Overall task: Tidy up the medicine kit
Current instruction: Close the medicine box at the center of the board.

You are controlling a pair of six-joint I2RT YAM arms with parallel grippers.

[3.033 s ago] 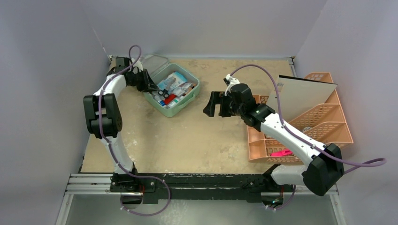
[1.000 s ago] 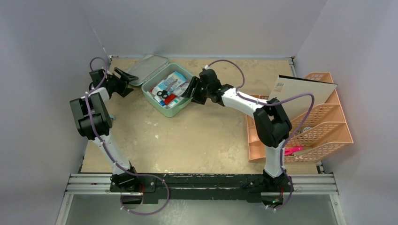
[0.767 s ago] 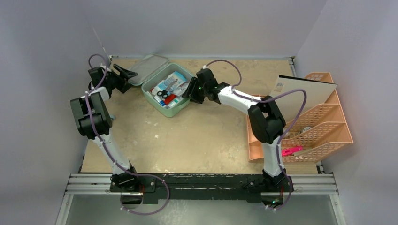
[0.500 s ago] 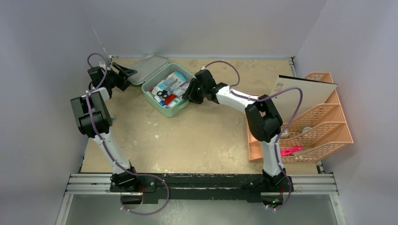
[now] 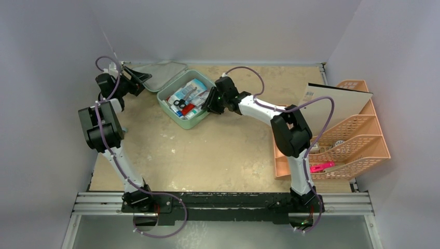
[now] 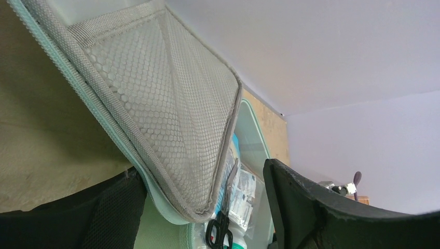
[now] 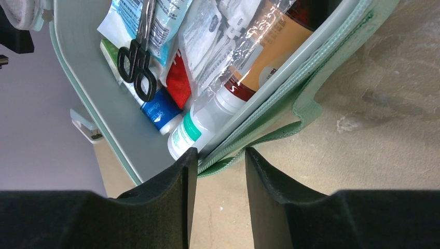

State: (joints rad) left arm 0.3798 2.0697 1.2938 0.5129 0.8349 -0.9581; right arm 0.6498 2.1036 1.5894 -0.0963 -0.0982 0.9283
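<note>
The mint-green medicine kit lies open at the back left, packed with black scissors, sachets and bottles. My left gripper is at the raised lid. In the left wrist view its jaws stand wide, the lid's mesh-lined corner between them and resting against the lower finger. My right gripper straddles the kit's right wall. Its fingertips are half closed around the wall and green strap, one beside a white bottle, with a gap left.
A peach lattice rack stands at the right with a pale board leaning in it and a pink item in its front slot. Grey walls close in the left, back and right.
The right gripper's jaws have narrowed around the kit's right wall. The left gripper has drawn back toward the far-left corner, and the lid has tipped back further open.
</note>
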